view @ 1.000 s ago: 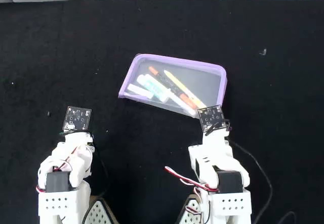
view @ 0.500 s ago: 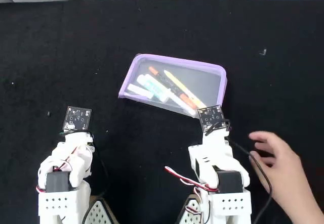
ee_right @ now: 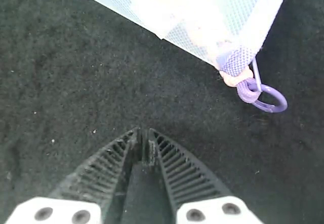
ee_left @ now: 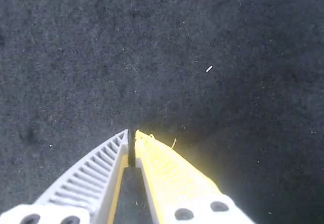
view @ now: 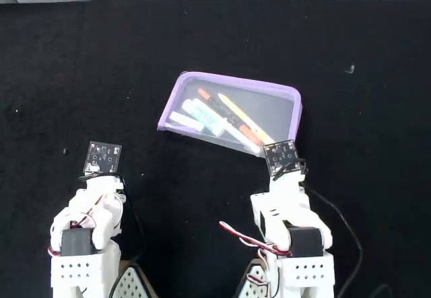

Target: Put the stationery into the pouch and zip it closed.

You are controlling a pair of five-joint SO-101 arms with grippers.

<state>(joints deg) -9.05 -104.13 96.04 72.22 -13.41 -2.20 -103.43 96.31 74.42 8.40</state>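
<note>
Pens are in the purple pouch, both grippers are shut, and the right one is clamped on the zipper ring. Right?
No. The right gripper is shut on nothing: the right wrist view shows the zipper ring lying apart from it, beyond its tips. The pens are in the pouch, and the left gripper is shut too.

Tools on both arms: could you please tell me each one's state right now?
Left tool: closed, holding nothing.
Right tool: closed, holding nothing.

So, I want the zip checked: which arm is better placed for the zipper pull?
Probably right: the right gripper sits just short of the purple zipper pull at the pouch corner, while the left gripper is over bare cloth.
</note>
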